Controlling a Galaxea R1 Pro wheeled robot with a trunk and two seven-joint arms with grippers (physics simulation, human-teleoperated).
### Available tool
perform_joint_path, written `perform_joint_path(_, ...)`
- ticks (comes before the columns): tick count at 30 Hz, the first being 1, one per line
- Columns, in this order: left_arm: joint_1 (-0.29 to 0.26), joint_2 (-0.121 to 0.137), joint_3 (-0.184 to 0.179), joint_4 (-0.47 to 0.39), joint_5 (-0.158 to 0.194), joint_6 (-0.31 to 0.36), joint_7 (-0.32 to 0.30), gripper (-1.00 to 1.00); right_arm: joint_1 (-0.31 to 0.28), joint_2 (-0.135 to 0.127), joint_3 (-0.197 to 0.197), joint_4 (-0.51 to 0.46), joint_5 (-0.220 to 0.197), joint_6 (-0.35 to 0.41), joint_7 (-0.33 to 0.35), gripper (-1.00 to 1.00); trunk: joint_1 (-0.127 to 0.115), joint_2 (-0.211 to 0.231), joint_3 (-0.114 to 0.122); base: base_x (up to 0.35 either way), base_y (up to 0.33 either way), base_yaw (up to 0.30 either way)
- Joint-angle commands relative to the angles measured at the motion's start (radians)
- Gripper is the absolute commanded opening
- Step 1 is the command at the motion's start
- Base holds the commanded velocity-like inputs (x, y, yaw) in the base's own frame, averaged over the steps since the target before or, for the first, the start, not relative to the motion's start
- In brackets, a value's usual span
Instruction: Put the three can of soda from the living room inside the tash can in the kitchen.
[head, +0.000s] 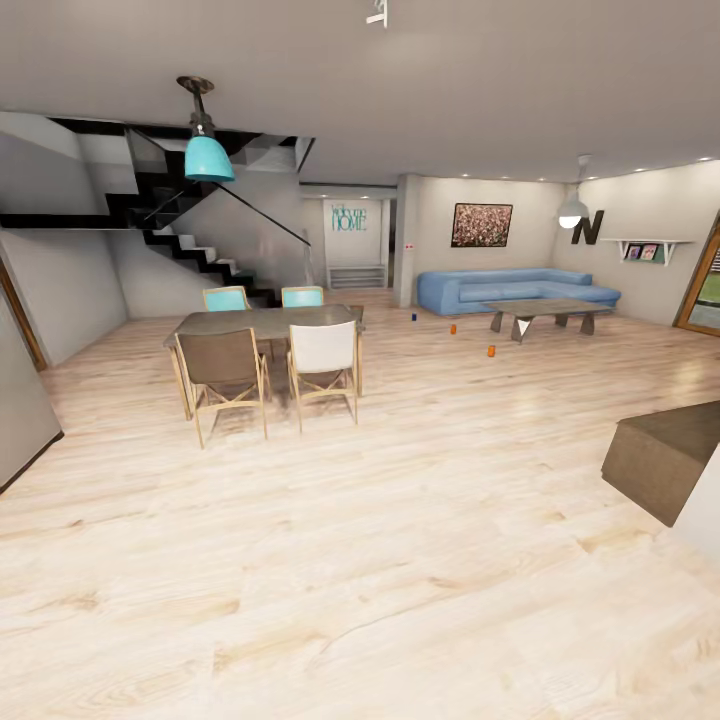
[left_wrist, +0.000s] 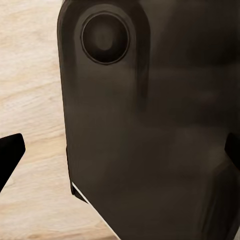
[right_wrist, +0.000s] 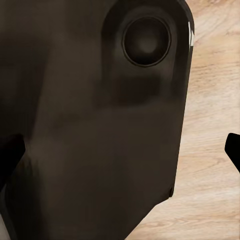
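Head view: wide light wood floor (head: 330, 560), dining table (head: 262, 322) with four chairs at centre left, black staircase (head: 190, 240) behind. Far right, blue sofa (head: 515, 288) with low coffee table (head: 545, 312) in front. Two orange soda cans on the floor — one (head: 453, 328) near the sofa's left end, another (head: 491, 351) closer, just left of the table; a small blue item (head: 414, 316) further left, too small to identify.

Left wrist view: left gripper (left_wrist: 120, 150) fingertips at both edges, spread apart, nothing between — dark robot body (left_wrist: 150, 130) beyond.

Right wrist view: right gripper (right_wrist: 120, 150) likewise spread, empty, dark body panel (right_wrist: 100, 125) over wood floor.
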Motion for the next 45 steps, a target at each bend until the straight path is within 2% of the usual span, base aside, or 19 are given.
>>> perform_joint_path(1, 0.000, 0.000, 0.000, 0.000, 0.000, 0.000, 0.000, 1.00, 0.000, 0.000, 0.000, 0.000, 0.000, 0.000, 0.000, 1.00, 0.000, 0.000, 0.000, 0.000, 0.000, 0.000)
perform_joint_path(13, -0.016, 0.011, -0.010, -0.027, -0.003, -0.036, 0.004, 1.00, -0.002, -0.002, -0.002, -0.029, 0.003, -0.050, -0.007, 1.00, 0.000, 0.000, 0.000, 0.000, 0.000, 0.000)
perform_joint_path(14, -0.019, 0.012, -0.011, -0.103, -0.003, -0.071, 0.004, 1.00, -0.003, -0.003, -0.002, -0.077, 0.003, -0.128, -0.008, 1.00, 0.000, 0.000, 0.000, 0.000, 0.000, 0.000)
perform_joint_path(18, -0.022, 0.014, -0.011, -0.215, -0.002, -0.092, 0.004, 1.00, -0.005, -0.005, -0.002, -0.172, 0.003, -0.144, -0.007, 1.00, 0.000, 0.000, 0.000, 0.000, 0.000, 0.000)
perform_joint_path(19, -0.023, 0.014, -0.010, -0.276, -0.002, -0.097, 0.005, 1.00, -0.005, -0.007, -0.002, -0.226, 0.002, -0.148, -0.003, 1.00, 0.000, 0.000, 0.000, 0.000, 0.000, 0.000)
perform_joint_path(24, -0.023, 0.015, -0.009, -0.436, -0.001, -0.101, 0.004, 1.00, -0.007, -0.011, -0.002, -0.381, 0.003, -0.153, 0.033, 1.00, 0.000, 0.000, 0.000, 0.000, 0.000, 0.000)
perform_joint_path(26, -0.022, 0.014, -0.007, -0.561, -0.001, -0.098, 0.003, 1.00, -0.006, -0.013, -0.003, -0.543, 0.003, -0.154, 0.093, 1.00, 0.000, 0.000, 0.000, 0.000, 0.000, 0.000)
perform_joint_path(28, -0.020, 0.014, -0.007, -0.624, -0.001, -0.097, 0.003, 1.00, -0.004, -0.013, -0.002, -0.635, 0.004, -0.154, 0.123, 1.00, 0.000, 0.000, 0.000, 0.000, 0.000, 0.000)
perform_joint_path(31, -0.016, 0.014, -0.011, -0.856, -0.002, -0.093, 0.003, 1.00, 0.001, -0.016, -0.003, -0.947, 0.006, -0.145, 0.167, 1.00, 0.000, 0.000, 0.000, 0.000, 0.000, 0.000)
perform_joint_path(36, -0.009, 0.012, -0.016, -1.031, -0.002, -0.087, 0.004, 1.00, 0.014, -0.024, -0.004, -1.142, 0.005, -0.131, 0.179, 1.00, 0.000, 0.000, 0.000, 0.000, 0.000, 0.000)
perform_joint_path(37, -0.005, 0.012, -0.017, -1.097, -0.001, -0.083, 0.003, 1.00, 0.028, -0.027, -0.004, -1.208, 0.005, -0.124, 0.185, 1.00, 0.000, 0.000, 0.000, 0.000, 0.000, 0.000)
perform_joint_path(38, -0.005, 0.012, -0.017, -1.097, -0.001, -0.083, 0.003, 1.00, 0.028, -0.027, -0.004, -1.208, 0.005, -0.124, 0.185, 1.00, 0.000, 0.000, 0.000, 0.000, 0.000, 0.000)
perform_joint_path(39, 0.008, 0.013, -0.016, -1.217, 0.000, -0.083, 0.003, 1.00, 0.060, -0.031, -0.005, -1.328, 0.006, -0.107, 0.198, 1.00, 0.000, 0.000, 0.000, 0.000, 0.000, 0.000)
perform_joint_path(45, 0.069, 0.014, -0.012, -1.346, 0.011, -0.095, 0.004, 1.00, 0.119, -0.047, -0.025, -1.445, 0.003, -0.102, 0.206, 1.00, 0.000, 0.000, 0.000, 0.000, 0.000, 0.000)
